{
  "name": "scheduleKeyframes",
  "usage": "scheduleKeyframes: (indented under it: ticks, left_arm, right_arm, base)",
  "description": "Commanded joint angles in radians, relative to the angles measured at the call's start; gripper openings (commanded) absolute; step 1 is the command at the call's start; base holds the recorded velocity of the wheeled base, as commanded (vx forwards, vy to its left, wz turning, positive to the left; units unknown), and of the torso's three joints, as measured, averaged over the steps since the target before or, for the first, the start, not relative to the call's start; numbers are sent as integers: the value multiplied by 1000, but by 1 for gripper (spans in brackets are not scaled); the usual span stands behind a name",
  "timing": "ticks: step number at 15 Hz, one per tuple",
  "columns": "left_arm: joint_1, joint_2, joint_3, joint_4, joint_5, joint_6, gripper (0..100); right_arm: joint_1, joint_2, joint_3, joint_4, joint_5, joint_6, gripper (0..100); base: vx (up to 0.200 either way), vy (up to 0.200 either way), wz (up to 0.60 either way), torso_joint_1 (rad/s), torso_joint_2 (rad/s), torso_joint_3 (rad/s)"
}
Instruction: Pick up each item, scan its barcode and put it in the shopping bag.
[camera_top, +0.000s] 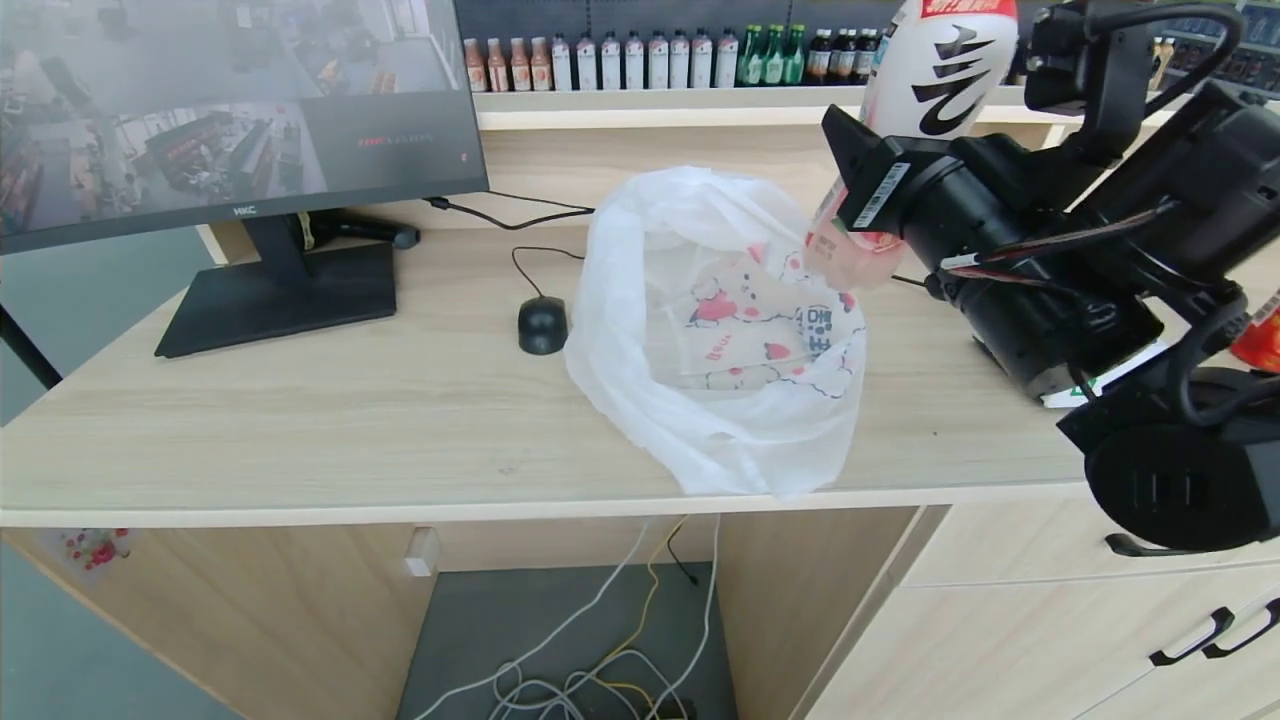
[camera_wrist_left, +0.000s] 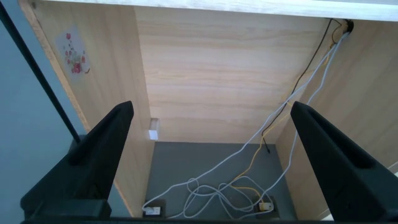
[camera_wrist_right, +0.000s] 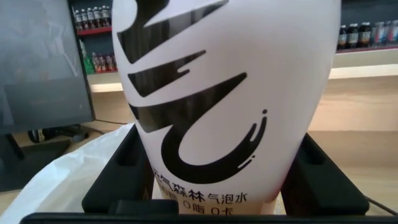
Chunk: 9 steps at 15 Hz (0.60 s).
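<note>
Nearest and lowest, the left hand (camera_wrist_left: 211, 109) is found hanging below the edge of the desk (camera_top: 300, 430), its fingers (camera_wrist_left: 102, 149) spread wide with nothing between them and cables (camera_wrist_left: 217, 186) on the floor beneath. Up on the desk, the shopping bag (camera_top: 620, 340) is set at the middle, mouth gaping upward, with a printed pouch (camera_top: 740, 320) lying inside. A mouse (camera_top: 542, 325) is parked just beside the bag's left wall.

Now the key piece: the bottle (camera_top: 935, 70) is clamped in the right hand (camera_top: 870, 190) above the bag's far right rim (in the wrist view, dark pads are pressed to both flanks). Its long axis is steeply tilted, lower end aimed down and left at the bag mouth, upper end leaning far and right. So the opening lies below and left of the gripped bottle, and a short lowering that way is judged to be what's called for. The right arm is plainly the one placed for it.

Farther back, a monitor (camera_top: 240, 90) and a shelf of drinks (camera_top: 640, 60) are seen.
</note>
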Motion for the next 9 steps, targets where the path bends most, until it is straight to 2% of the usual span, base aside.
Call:
scheduleKeyframes:
  ticks: [1,5,9]
  left_arm:
    - [0,0,0,0,0,0,100]
    - [0,0,0,0,0,0,100]
    - [0,0,0,0,0,0,100]
  right_arm:
    - [21,69,-67,27,-1,-1,0]
    - [31,185,-235,104,2,-1,0]
    - [31,303,-316,110,0,1,0]
  base:
    - [0,0,0,0,0,0]
    - [0,0,0,0,0,0]
    - [0,0,0,0,0,0]
